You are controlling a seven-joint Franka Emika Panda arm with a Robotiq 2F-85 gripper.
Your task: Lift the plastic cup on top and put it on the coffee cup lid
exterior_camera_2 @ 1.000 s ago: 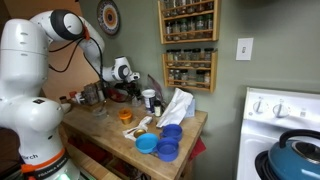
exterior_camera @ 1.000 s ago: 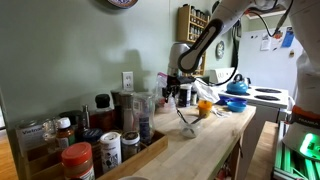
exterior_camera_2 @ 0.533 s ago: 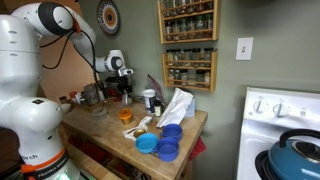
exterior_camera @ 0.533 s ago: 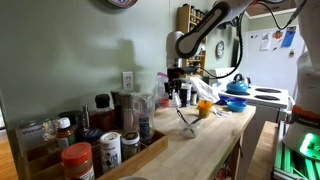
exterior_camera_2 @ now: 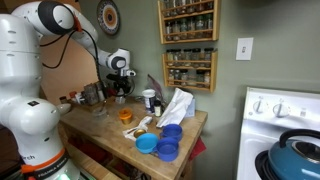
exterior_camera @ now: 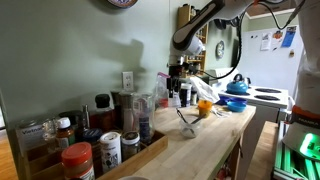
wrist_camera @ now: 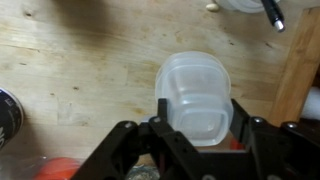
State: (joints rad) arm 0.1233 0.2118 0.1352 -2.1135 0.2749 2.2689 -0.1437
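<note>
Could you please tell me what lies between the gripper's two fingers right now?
The clear plastic cup lies there, seen from above in the wrist view. The gripper is closed on its two sides, with the wooden counter below.

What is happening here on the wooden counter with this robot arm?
A white robot arm is working over the wooden counter. Its claw is closed on a translucent plastic cup, with one finger on each side; the wrist view looks down on the base of the upside-down cup. In both exterior views the claw hangs above the clutter near the wall. The cup is not yet set down on anything, and I cannot pick out the coffee cup lid in these pictures.
</note>
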